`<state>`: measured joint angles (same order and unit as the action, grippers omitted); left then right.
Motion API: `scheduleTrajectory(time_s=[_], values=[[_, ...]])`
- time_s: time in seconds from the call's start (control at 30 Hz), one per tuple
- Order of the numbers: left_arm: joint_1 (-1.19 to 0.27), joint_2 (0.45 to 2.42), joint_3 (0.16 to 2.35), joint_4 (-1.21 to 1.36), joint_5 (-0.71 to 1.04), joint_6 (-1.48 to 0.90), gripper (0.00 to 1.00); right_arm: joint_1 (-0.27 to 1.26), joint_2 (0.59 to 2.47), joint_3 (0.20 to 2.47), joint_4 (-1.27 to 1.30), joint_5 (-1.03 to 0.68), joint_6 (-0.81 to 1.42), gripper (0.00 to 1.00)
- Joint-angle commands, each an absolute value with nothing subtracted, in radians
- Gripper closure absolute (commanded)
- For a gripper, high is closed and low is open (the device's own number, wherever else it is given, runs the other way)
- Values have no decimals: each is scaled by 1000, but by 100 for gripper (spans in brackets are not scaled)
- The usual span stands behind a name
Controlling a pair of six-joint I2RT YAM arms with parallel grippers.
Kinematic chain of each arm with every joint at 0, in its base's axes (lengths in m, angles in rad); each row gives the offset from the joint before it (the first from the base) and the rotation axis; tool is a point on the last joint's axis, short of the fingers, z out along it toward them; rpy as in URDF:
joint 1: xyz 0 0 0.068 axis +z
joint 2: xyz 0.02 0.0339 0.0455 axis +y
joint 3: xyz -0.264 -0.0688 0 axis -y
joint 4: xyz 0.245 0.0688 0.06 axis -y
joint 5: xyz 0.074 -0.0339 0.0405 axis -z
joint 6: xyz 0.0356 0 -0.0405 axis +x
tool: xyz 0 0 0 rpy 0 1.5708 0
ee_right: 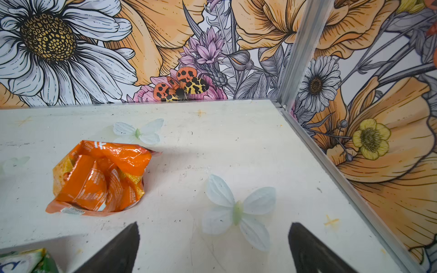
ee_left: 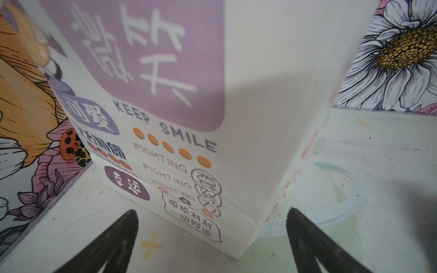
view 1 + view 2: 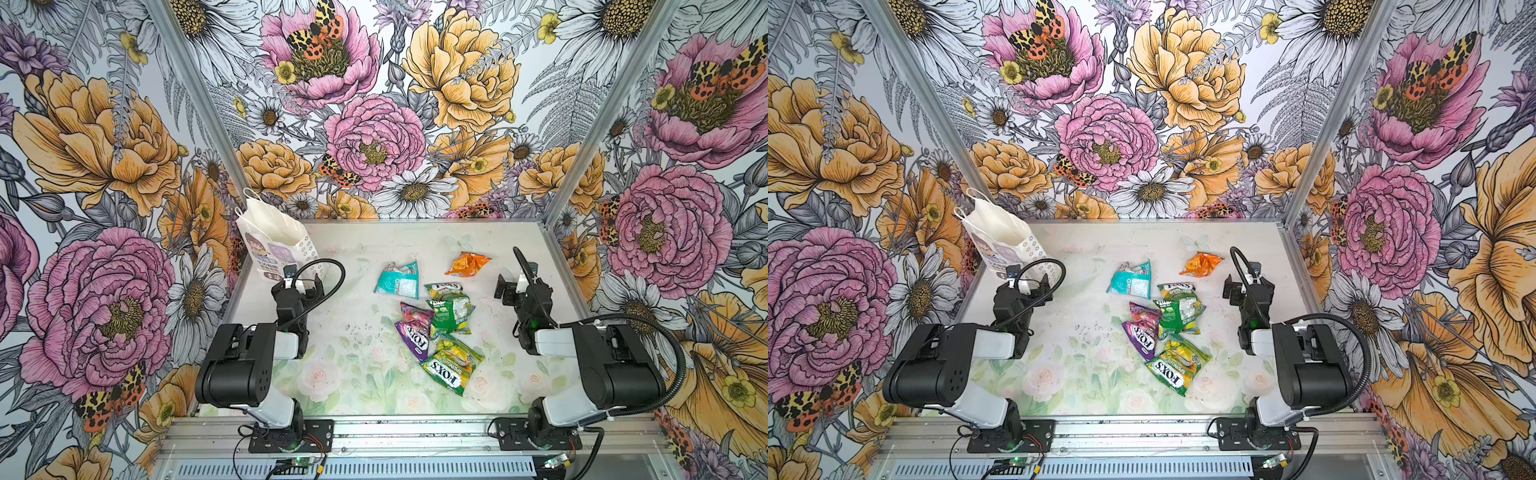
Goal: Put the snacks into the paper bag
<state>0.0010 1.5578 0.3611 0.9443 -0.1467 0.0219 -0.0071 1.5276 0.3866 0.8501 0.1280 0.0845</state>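
1. Paper bag [image 3: 274, 237] standing, mouth open, at far-left corner of bench [image 3: 332, 357]. Left fingers [image 2: 113, 245] spread, empty, close to its printed front.
2. Snacks loose mid-bench: teal packet [image 3: 398, 280], FOX'S pile [image 3: 440, 328] toward the front.
3. Orange packet [image 3: 467, 264] lies just ahead and left of right fingers [image 1: 118, 248], which are spread and empty. Right arm nearer, so likely its pick.

paper bag [image 2: 272, 82]: smooth matt white paper, flat printed ink; cord handles [image 3: 249, 192] look like soft white cord. orange packet [image 1: 99, 179]: glossy foil, heavily crinkled. purple packet [image 3: 415, 338] and green-yellow packets [image 3: 451, 370]: same shiny film. tabletop [image 1: 236, 153]: matt printed sheet, scuffed, speckled. corner post [image 1: 292, 54]: brushed aluminium, dull sheen. left arm housing [image 3: 237, 374]: satin black plastic. cable conduit [image 3: 681, 361]: ribbed black plastic.
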Motion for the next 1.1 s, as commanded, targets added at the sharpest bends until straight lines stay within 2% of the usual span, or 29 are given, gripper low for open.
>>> scheduleTrajectory(time_s=[0.0, 0.67, 0.9, 1.07], values=[[-2, 1551, 379, 940, -116, 9, 1, -3, 1537, 392, 867, 140, 76, 0], [0, 1550, 380, 939, -116, 9, 1, -4, 1537, 392, 868, 139, 75, 0], [-53, 1553, 348, 1006, -250, 34, 1, -4, 1536, 392, 868, 139, 76, 0], [-60, 1555, 336, 1029, -255, 44, 1, -4, 1537, 392, 868, 139, 75, 0]])
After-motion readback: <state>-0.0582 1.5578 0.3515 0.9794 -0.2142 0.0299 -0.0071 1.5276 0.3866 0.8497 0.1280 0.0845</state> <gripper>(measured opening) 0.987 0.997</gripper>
